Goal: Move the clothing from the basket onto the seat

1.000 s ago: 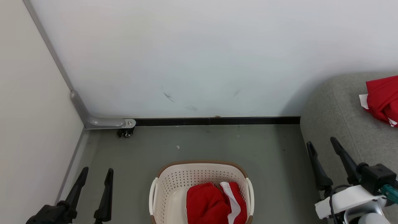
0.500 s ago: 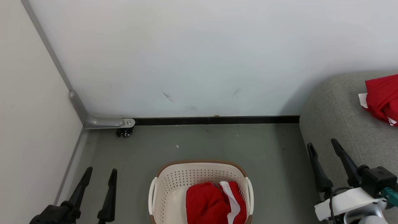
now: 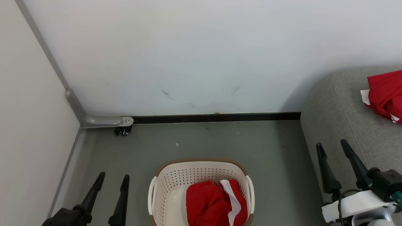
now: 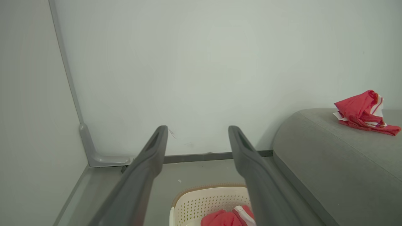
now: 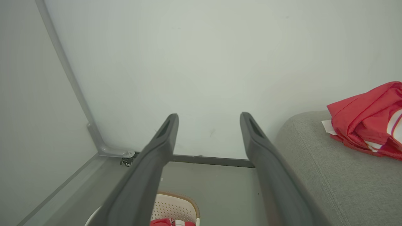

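My left claw (image 3: 114, 174) has edged nearer the basket (image 3: 201, 160) to its right, fingers apart. My right claw (image 3: 331, 142) stays spread, empty; clothing (image 3: 207, 204) unmoved.

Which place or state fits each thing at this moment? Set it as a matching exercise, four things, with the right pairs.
Things:
1. basket
2. loose red garment
3. left pincer
4. caster wheel

Places or states:
A. lying on the grey seat
B. open and empty, low at the head view's left
C. on the floor, holding red clothing
D. at the foot of the wall, under a grey bracket

Pairs: 1-C, 2-A, 3-B, 4-D.
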